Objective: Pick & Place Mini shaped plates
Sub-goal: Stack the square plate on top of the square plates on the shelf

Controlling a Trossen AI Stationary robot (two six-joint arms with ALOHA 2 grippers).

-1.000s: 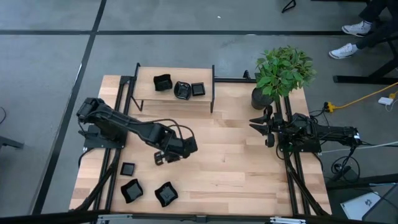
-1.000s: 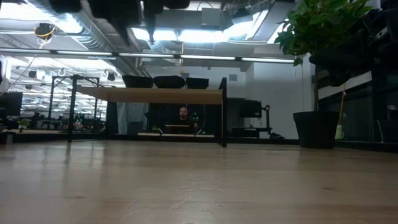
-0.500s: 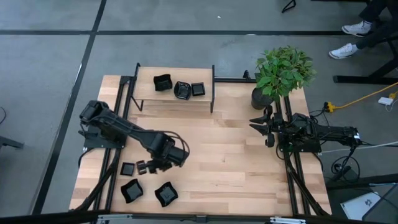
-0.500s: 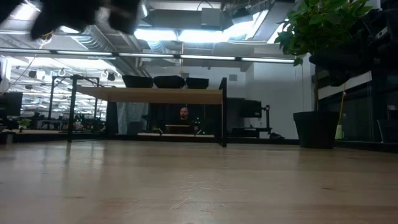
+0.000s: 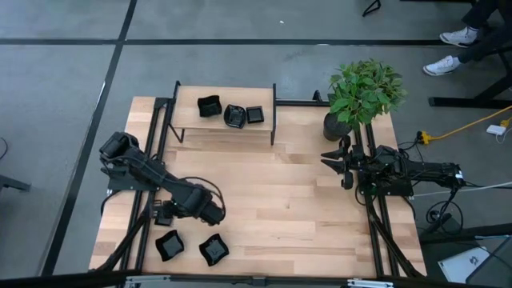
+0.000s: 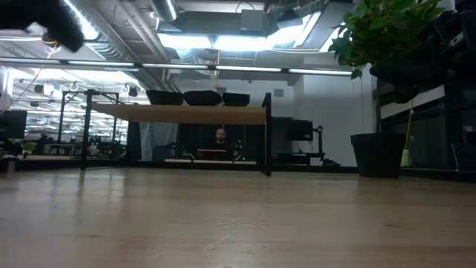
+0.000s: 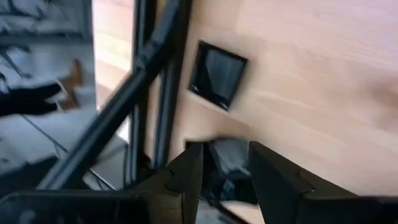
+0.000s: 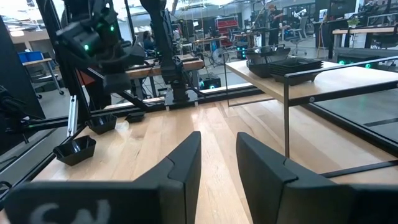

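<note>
left gripper (image 5: 170, 214) over small square plate (image 7: 217, 73), lower left, fingers parted, empty | right gripper (image 5: 328, 158) idle, parted | risk: fingers hit worktop (image 5: 304, 208) edge frame (image 7: 158, 74), nudging plate.

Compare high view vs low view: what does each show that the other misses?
High only: left claw over the small plates at the table's near-left corner, right claw parked beside the plant pot.
Low only: a person in the room behind the table.
Both: three black plates on the raised shelf and the leafy plant.
</note>
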